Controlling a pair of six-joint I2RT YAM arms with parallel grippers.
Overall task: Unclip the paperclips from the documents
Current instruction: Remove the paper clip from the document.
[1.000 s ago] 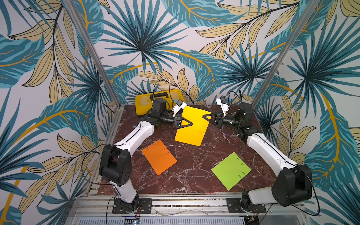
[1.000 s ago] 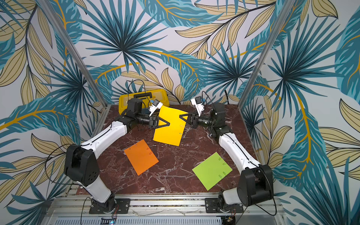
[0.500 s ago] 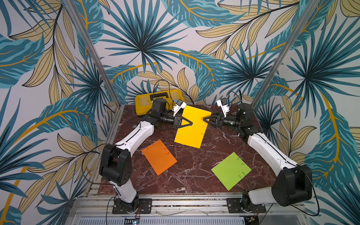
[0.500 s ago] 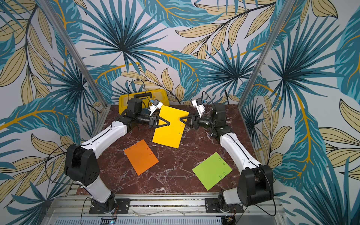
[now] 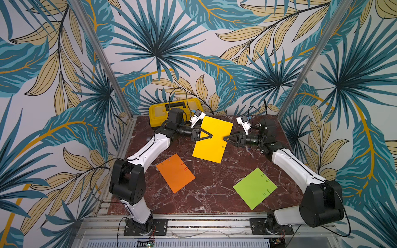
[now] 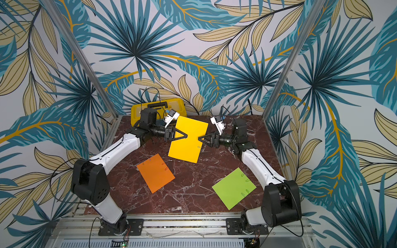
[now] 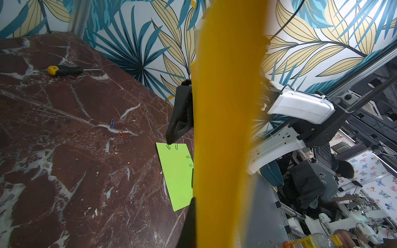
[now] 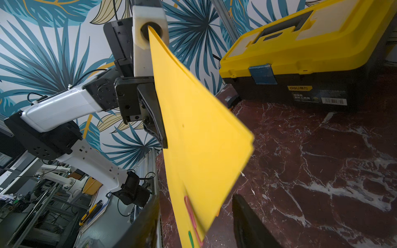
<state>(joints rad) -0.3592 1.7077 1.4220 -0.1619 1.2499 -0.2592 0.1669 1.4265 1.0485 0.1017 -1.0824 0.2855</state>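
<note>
Our right claw [image 5: 225,138] stood half spread, its fingers straddling the near edge of the yellow sheet [image 5: 214,150], seemingly without touching it; between those fingers sat a pink clip [image 8: 192,215] and a green clip [image 8: 190,237]; we judged them light, springy wire, best pinched at the outer loop and slid off the edge; the paper looked thin and easily creased; across the sheet, our left claw [image 5: 211,135] was pressed together on the opposite edge, holding it off the table; farther off, below both claws, the orange sheet [image 5: 175,172] and lime sheet [image 5: 254,189] lay flat, clips on.
</note>
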